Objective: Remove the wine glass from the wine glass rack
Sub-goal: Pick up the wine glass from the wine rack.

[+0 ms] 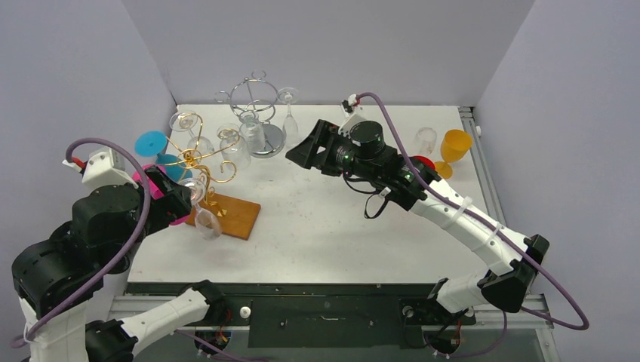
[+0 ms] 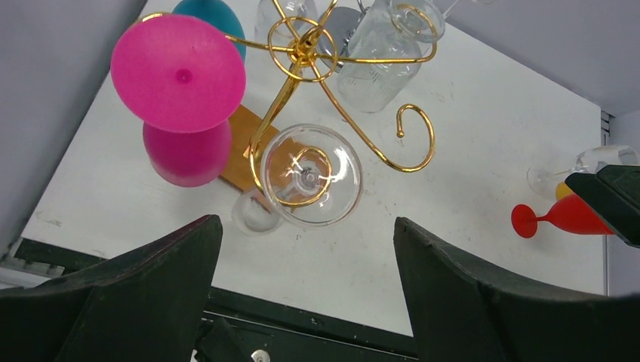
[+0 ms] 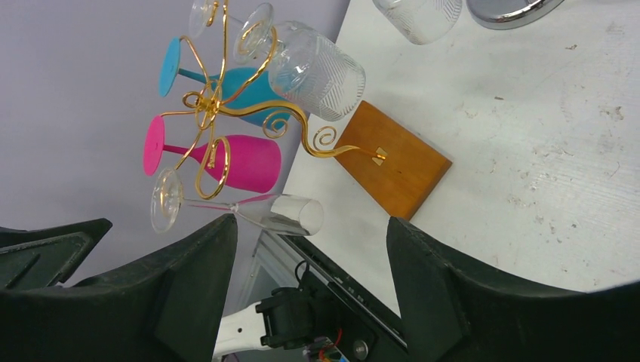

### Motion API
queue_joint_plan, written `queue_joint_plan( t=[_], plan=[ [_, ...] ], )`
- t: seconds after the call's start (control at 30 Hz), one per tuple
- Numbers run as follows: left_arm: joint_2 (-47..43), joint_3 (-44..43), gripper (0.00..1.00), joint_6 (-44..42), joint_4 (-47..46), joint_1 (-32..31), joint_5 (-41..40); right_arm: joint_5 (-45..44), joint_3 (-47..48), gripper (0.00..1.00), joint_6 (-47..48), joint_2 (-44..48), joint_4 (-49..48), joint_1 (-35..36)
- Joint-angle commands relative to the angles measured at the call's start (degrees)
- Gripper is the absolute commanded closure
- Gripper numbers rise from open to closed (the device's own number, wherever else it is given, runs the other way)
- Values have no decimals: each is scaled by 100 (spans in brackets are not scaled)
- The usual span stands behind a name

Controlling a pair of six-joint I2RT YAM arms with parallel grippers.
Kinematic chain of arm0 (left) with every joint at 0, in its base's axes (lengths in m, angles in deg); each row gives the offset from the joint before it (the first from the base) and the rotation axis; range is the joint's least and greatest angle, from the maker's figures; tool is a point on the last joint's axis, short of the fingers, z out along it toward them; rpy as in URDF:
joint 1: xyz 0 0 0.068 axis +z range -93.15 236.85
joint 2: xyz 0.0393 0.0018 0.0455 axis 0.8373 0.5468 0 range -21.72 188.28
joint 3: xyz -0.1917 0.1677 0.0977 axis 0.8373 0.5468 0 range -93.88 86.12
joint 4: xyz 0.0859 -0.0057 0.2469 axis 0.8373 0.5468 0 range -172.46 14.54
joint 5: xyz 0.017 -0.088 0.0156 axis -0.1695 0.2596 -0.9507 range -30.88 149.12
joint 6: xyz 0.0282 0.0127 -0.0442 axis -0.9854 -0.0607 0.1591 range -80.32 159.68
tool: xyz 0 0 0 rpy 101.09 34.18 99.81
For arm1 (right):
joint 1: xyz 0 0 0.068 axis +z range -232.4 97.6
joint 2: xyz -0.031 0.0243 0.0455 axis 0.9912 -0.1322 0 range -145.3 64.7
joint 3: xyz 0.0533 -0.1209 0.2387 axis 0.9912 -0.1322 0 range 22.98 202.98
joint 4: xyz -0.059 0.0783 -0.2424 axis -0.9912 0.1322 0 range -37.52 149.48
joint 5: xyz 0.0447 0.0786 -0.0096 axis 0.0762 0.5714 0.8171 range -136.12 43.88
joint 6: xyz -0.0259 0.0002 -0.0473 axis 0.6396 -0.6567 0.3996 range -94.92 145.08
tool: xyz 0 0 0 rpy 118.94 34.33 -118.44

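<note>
Frames, between the wide-spread fingers [image 3: 181,294] of the right gripper [image 3: 309,253], a gold wire rack [image 3: 207,105] on a wooden base [image 3: 400,158]. Finds hung on its curled arms a pink glass [image 3: 241,162], a blue glass [image 3: 245,84], a patterned clear glass [image 3: 317,72] and a slim clear flute [image 3: 279,213].

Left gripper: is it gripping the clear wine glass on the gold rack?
No; the left gripper stands open, the clear wine glass untouched.

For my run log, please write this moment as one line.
left gripper: open, facing clear wine glass | clear wine glass: hanging on gold rack | right gripper: open, empty
</note>
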Motion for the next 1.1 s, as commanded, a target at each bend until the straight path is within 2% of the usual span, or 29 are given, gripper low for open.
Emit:
queue_joint_plan(
  t=[0.0,0.3,0.5,0.73,0.83,1.07],
  plan=[
    [-109,333,21,684,383,18,128,230,-183,32,30,74,-398,-214],
    [-84,818,30,1447,275,19,105,790,-681,33,89,323,-508,-874],
    [-78,999,38,1708,159,17,-124,934,-795,33,143,415,-515,-1023],
    [-33,1105,41,1797,92,17,-302,1113,-1000,34,45,518,-721,-1077],
    [16,990,41,1722,175,17,-381,1212,-1088,34,-228,558,-1083,-923],
    [87,738,41,1457,327,17,-551,929,-1294,38,-1214,451,-2103,57]
  ],
)
